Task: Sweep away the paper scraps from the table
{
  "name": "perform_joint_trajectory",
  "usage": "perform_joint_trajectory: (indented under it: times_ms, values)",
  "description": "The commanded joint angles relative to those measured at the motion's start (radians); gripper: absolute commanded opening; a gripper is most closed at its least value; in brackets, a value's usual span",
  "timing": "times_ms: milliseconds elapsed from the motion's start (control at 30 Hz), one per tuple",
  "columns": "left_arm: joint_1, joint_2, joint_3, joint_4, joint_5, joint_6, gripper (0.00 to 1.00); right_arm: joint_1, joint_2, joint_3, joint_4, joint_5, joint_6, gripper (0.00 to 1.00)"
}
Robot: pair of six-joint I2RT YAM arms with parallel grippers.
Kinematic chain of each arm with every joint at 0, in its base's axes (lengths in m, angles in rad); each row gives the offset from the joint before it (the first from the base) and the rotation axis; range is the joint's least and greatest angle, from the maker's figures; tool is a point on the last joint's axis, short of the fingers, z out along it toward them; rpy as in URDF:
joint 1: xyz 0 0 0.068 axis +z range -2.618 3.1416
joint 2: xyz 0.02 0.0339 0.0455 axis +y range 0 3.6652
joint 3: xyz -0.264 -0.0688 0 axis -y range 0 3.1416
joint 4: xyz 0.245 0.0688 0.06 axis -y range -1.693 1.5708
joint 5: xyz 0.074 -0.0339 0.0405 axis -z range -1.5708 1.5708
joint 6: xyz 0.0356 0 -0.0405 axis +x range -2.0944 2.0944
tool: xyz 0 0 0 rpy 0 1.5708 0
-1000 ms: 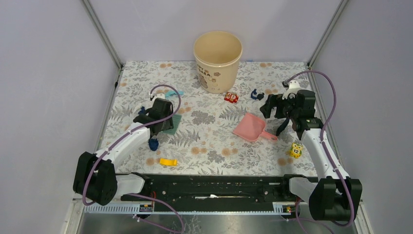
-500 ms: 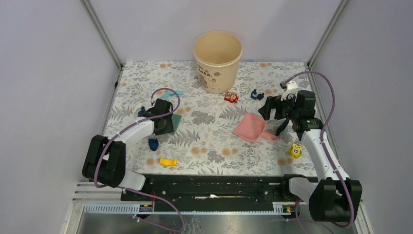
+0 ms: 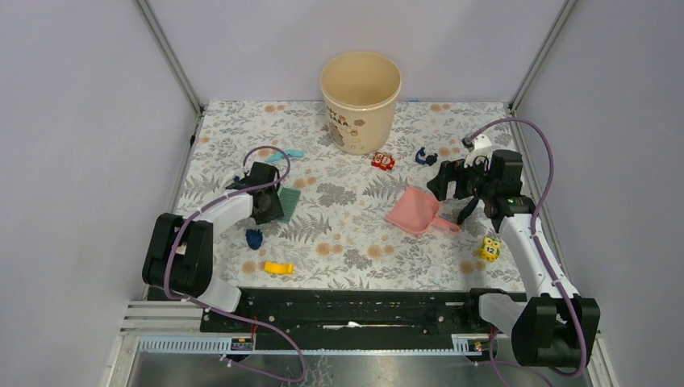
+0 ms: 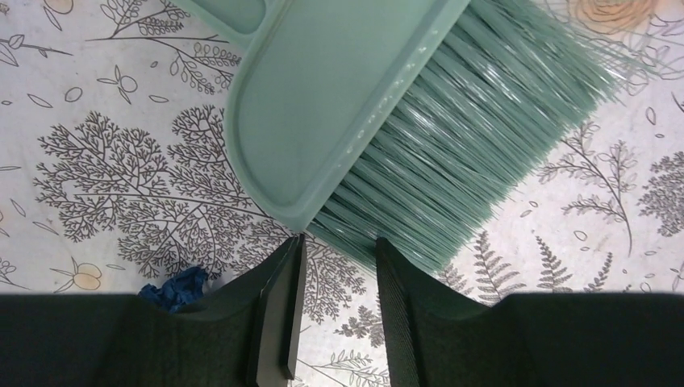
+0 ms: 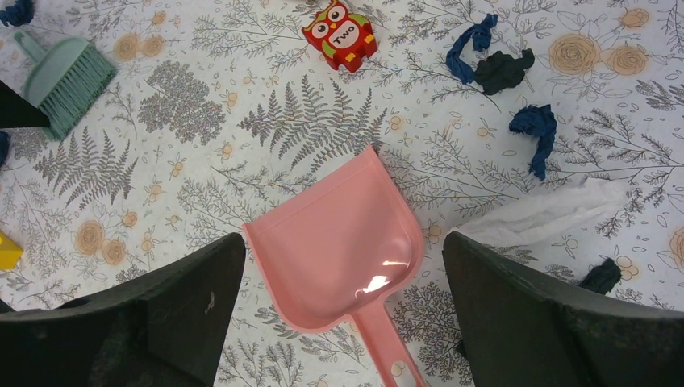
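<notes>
Dark blue paper scraps lie on the leaf-printed table [image 3: 347,242]: one [image 3: 254,239] near my left arm, also seen at the lower left of the left wrist view [image 4: 173,286], and a cluster [image 3: 425,156] at the back right [image 5: 534,125]. A light-blue strip [image 3: 288,153] lies behind the green brush [image 3: 289,201]. My left gripper [image 3: 273,206] is low beside that brush [image 4: 387,121]; its jaws [image 4: 339,242] stand apart with some bristles between them, tips at the bristles' edge. My right gripper [image 3: 456,193] hangs wide open [image 5: 343,240] over the pink dustpan [image 5: 339,242].
A cream bucket [image 3: 360,101] stands at the back centre. A red owl cube [image 3: 382,161] sits in front of it, a yellow cube [image 3: 490,248] by my right arm, a flat yellow piece [image 3: 278,268] at the near left. A white crumpled patch [image 5: 556,214] lies right of the dustpan.
My left arm's base links swung in while its gripper settled lower against the brush, and its jaws narrowed. The right gripper shifted only slightly.
</notes>
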Motion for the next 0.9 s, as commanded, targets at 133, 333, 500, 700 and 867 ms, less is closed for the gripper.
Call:
perform_joint_trajectory:
  times_ms: [133,333,500,700,867]
  values:
    - [0.014,0.046,0.028,0.071,0.142,0.017,0.20,0.005,-0.028,0.015,-0.009,-0.022,-0.027,1.00]
    - [-0.031,0.036,0.010,0.122,0.284,0.004,0.00,0.005,-0.024,0.015,-0.014,-0.015,-0.035,1.00]
    - [-0.246,-0.032,0.015,0.095,0.254,0.033,0.00,0.006,-0.009,0.019,-0.022,-0.011,-0.048,1.00]
    - [-0.458,-0.038,0.035,0.035,0.253,0.129,0.00,0.005,0.006,0.018,-0.027,-0.032,-0.061,1.00]
    - [-0.541,0.043,0.075,-0.044,0.230,0.238,0.00,0.005,0.017,0.022,-0.037,-0.048,-0.066,1.00]
